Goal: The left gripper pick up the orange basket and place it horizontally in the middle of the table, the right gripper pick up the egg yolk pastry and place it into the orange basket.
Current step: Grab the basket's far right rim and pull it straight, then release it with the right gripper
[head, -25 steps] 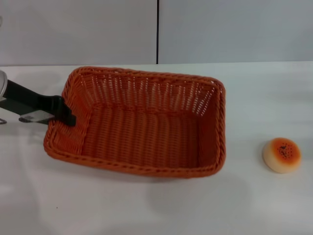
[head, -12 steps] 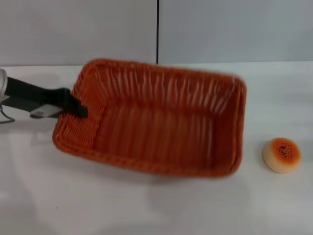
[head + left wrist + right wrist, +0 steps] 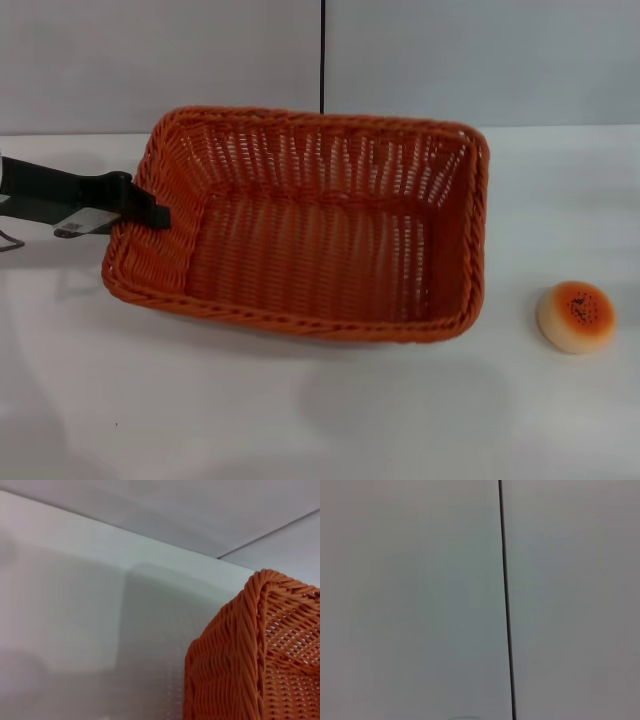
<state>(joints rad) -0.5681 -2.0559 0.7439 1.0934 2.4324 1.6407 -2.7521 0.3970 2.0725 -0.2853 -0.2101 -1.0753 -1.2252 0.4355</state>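
So the left gripper (image 3: 150,213) has its black fingers pinched on the short left-hand wall of the orange basket (image 3: 310,230), clamped right at the braided rim. Makes sense to grab it there: the rim is the stiffest bit, and holding one end lets the arm swing the whole thing around. The basket looks lifted, tipped a little with the gripped end up and a soft shadow under it on the table (image 3: 300,420), so I'd say it's mid-carry toward the middle and not set down yet. It's close to lying lengthwise across the table but a bit skewed.

The egg yolk pastry (image 3: 575,316) sits on the table off the basket's right end, apart from it, untouched. Guessing it's left there for the right gripper later; that one isn't in sight anywhere, its camera just stares at the grey wall.
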